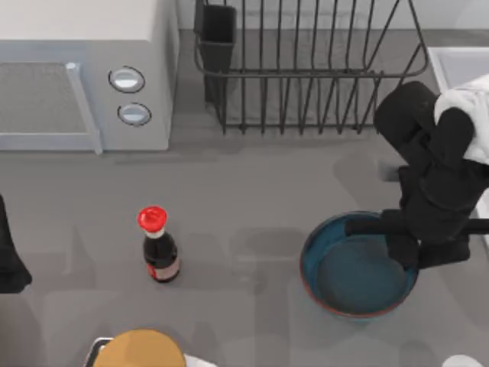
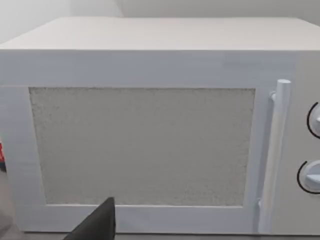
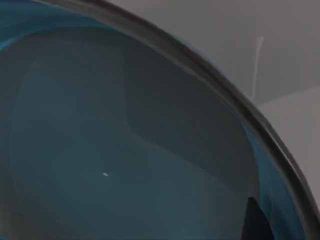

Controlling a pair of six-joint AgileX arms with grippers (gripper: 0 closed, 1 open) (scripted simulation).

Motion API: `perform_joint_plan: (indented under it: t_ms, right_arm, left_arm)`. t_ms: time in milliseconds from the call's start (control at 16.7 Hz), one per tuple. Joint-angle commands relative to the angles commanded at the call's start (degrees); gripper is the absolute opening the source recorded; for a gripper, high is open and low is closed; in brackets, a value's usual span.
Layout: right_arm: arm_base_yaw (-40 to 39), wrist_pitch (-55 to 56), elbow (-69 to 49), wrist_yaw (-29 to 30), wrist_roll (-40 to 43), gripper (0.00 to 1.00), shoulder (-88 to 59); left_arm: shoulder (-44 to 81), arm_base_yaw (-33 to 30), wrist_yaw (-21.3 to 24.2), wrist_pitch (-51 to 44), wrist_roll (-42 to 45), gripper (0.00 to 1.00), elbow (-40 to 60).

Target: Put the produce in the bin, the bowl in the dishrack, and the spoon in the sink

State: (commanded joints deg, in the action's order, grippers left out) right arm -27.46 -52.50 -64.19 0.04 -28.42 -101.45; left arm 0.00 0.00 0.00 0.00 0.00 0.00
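Table (image 1: pixel 252 191) open mid | right gripper (image 1: pixel 405 248) at bowl (image 1: pixel 344 283) rim

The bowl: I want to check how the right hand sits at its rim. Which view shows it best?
The top view: the whole bowl shows on the table, with the right hand over its right rim. The right wrist view gives a close look into the teal inside and part of the rim. The left wrist view faces the microwave.
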Motion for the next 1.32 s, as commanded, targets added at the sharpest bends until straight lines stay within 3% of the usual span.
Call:
perform_joint_plan:
  t_ms: [360, 840, 1080, 1320]
  right_arm:
    - [0.15, -15.18, -9.76, 0.01, 0.37, 0.0, 4.94]
    - [-1.11, -13.87, -10.8, 1.93, 1.19, 0.0, 5.56]
    - [-6.61, -3.86, -13.01, 11.92, 5.2, 0.0, 7.17]
    - [-14.65, 13.1, -14.84, 27.09, 11.64, 0.0, 9.29]
  left_arm:
    - [0.0, 0.0, 0.0, 0.0, 0.0, 1.0, 0.0]
    - [0.0, 0.0, 0.0, 0.0, 0.0, 1.0, 0.0]
    - [0.0, 0.0, 0.0, 0.0, 0.0, 1.0, 0.0]
    - [0.0, 0.0, 0.0, 0.0, 0.0, 1.0, 0.0]
